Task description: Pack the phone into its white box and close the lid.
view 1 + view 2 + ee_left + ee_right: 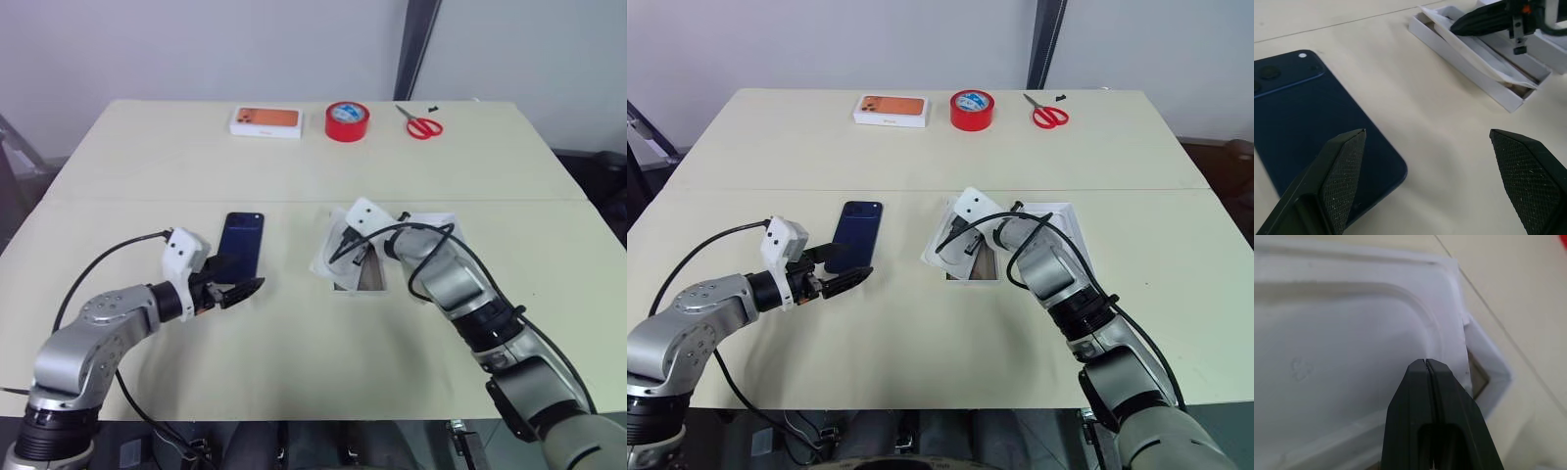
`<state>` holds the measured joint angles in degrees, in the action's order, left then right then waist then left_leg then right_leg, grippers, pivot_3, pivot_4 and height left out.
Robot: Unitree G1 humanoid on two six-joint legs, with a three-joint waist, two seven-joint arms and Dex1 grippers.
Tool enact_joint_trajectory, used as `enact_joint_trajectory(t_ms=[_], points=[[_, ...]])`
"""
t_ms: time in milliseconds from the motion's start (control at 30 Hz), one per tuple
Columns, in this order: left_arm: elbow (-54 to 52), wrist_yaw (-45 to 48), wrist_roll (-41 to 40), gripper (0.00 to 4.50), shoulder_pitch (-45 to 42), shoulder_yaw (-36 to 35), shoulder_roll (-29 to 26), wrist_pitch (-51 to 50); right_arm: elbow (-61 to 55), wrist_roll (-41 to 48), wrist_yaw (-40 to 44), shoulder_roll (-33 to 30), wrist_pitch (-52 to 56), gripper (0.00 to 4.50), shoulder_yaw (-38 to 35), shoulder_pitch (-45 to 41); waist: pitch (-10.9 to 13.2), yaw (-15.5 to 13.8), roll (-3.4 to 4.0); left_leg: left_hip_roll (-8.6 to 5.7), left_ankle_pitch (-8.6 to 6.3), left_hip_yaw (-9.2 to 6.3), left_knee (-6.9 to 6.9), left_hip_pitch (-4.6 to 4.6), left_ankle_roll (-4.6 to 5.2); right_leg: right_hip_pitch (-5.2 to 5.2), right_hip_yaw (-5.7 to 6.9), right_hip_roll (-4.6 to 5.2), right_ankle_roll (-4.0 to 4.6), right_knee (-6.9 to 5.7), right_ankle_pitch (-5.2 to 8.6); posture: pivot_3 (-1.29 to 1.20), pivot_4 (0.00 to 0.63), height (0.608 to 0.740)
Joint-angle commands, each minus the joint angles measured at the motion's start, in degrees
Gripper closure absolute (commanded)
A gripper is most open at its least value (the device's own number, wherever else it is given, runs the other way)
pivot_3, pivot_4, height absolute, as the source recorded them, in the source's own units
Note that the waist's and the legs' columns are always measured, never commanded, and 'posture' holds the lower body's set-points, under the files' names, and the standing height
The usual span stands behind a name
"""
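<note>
Left gripper: seen at lower left of the head view, with the jaws spread wide and nothing held between them; its fingers were seen hovering over the near end of the phone.
Phone: lay flat on the table, left of centre, camera cluster at its far end; its long axis ran from near to far, tilted slightly rightward.
Key relation: the phone lay just beyond and slightly right of the left gripper, well apart from the right one; the left arm was judged the nearer for a pick.
Right gripper: placed at centre, fingers pressed fully together; a thin white insert appeared to be pinched at its edge, though the hold could not be confirmed.
White box: sat right of the phone at centre, long axis roughly parallel to it; the insert lay tilted across its opening, so clearing it was judged necessary first.
Lid: possibly the white tray just right of the box, partly hidden by the right arm.
Far edge: an orange-pictured box, red tape and scissors were lined along the top.
</note>
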<state>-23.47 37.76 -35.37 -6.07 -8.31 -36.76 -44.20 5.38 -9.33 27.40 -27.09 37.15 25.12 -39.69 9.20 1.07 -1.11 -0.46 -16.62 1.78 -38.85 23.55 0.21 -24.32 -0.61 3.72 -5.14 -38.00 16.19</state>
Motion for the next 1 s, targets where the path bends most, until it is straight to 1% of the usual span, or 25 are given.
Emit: enact_joint_trajectory(t_ms=[33, 100, 200, 267, 333, 400, 533, 633, 700, 733, 1000], points=[[-1.85, -0.62, 0.49, 0.23, 0.16, 0.03, 0.24, 1.14, -1.24, -2.95, 0.52, -1.08, -4.31, 4.48, -0.31, -1.55, 0.0, 0.0, 0.0, 0.0, 0.0, 0.0, 0.0, 0.0, 0.0, 0.0, 0.0, 0.0, 0.0, 0.0, 0.0, 0.0, 0.15, 0.725], [-1.88, -0.84, 0.47, 0.23, 0.17, -0.02, 0.33, 1.11, -2.74, -2.97, 1.76, -1.59, -6.92, 4.48, -1.09, -1.37, 0.0, 0.05, 0.0, 0.0, 0.0, 0.0, 0.0, 0.0, 0.0, 0.0, 0.0, 0.0, 0.0, 0.0, 0.0, 0.0, 0.15, 0.725], [-1.99, -0.9, 0.48, 0.23, 0.29, -0.35, 0.32, 1.08, -9.12, 1.93, 8.26, -2.62, -7.54, 4.48, -3.76, 0.27, 0.03, 0.01, 0.04, 0.0, 0.0, 0.0, 0.01, 0.0, 0.01, -0.01, 0.01, -0.01, -0.01, -0.01, 0.0, 0.0, 0.15, 0.725], [-2.03, -0.88, 0.52, 0.23, 0.37, -0.52, 0.23, 1.1, -13.9, 6.53, 12.84, -3.27, -3.78, 4.48, -6.29, 1.7, 0.03, 0.0, 0.04, 0.0, -0.01, 0.0, 0.02, 0.0, 0.02, -0.01, 0.02, -0.01, -0.01, -0.01, 0.0, 0.0, 0.15, 0.725], [-2.06, -0.88, 0.55, 0.23, 0.41, -0.59, 0.23, 1.15, -18.93, 10.32, 17.65, -5.24, -0.83, 4.48, -7.5, 3.63, 0.03, -0.18, 0.04, 0.0, -0.02, -0.01, 0.01, 0.0, 0.04, 0.01, 0.02, -0.01, -0.01, -0.01, -0.01, 0.0, 0.15, 0.725], [-2.09, -0.91, 0.56, 0.23, 0.41, -0.58, 0.26, 1.15, -21.4, 11.84, 19.52, -6.34, 0.65, 4.48, -7.89, 4.58, 0.03, -0.26, 0.04, 0.01, -0.04, -0.02, 0.01, 0.0, 0.08, 0.04, 0.03, -0.01, -0.01, 0.02, -0.01, 0.0, 0.15, 0.725], [-2.17, -0.93, 0.49, 0.23, 0.32, -0.35, 0.53, 1.11, -28.7, 17.62, 22.69, -7.0, 6.56, 4.48, -8.92, 8.4, 0.03, -0.25, 0.04, 0.01, -0.05, -0.03, 0.0, 0.0, 0.09, 0.05, 0.03, 0.01, -0.01, 0.02, 0.0, 0.0, 0.15, 0.725], [-2.18, -0.8, 0.37, 0.23, 0.28, -0.21, 0.71, 1.09, -32.86, 18.24, 23.02, -8.14, 8.08, 3.67, -7.32, 10.91, 0.03, -0.14, 0.04, 0.02, -0.05, -0.03, 0.0, 0.0, 0.09, 0.04, 0.03, 0.01, 0.0, 0.02, 0.0, 0.0, 0.15, 0.725], [-2.17, -0.74, 0.31, 0.23, 0.24, -0.15, 0.75, 1.02, -34.12, 18.52, 22.78, -8.48, 8.62, 2.6, -7.02, 11.45, 0.03, -0.08, 0.04, 0.02, -0.05, -0.03, 0.0, 0.0, 0.09, 0.04, 0.03, 0.01, 0.0, 0.02, 0.0, 0.0, 0.15, 0.725], [-2.18, -0.71, 0.27, 0.23, 0.27, -0.12, 0.75, 0.96, -34.44, 18.55, 22.58, -8.54, 8.96, 2.16, -6.91, 11.57, 0.02, -0.08, 0.04, 0.02, -0.05, -0.03, 0.0, 0.0, 0.09, 0.04, 0.02, 0.01, 0.0, 0.02, 0.0, 0.0, 0.15, 0.725], [-2.57, -0.73, 0.05, 0.23, 0.44, 0.66, 1.14, 0.51, -33.03, 15.35, 19.14, -8.39, 8.61, 2.16, -3.47, 13.09, 0.03, -0.21, 0.04, 0.02, -0.05, -0.04, 0.0, 0.0, 0.08, 0.04, 0.03, 0.03, 0.01, 0.03, 0.01, 0.0, 0.15, 0.725]])
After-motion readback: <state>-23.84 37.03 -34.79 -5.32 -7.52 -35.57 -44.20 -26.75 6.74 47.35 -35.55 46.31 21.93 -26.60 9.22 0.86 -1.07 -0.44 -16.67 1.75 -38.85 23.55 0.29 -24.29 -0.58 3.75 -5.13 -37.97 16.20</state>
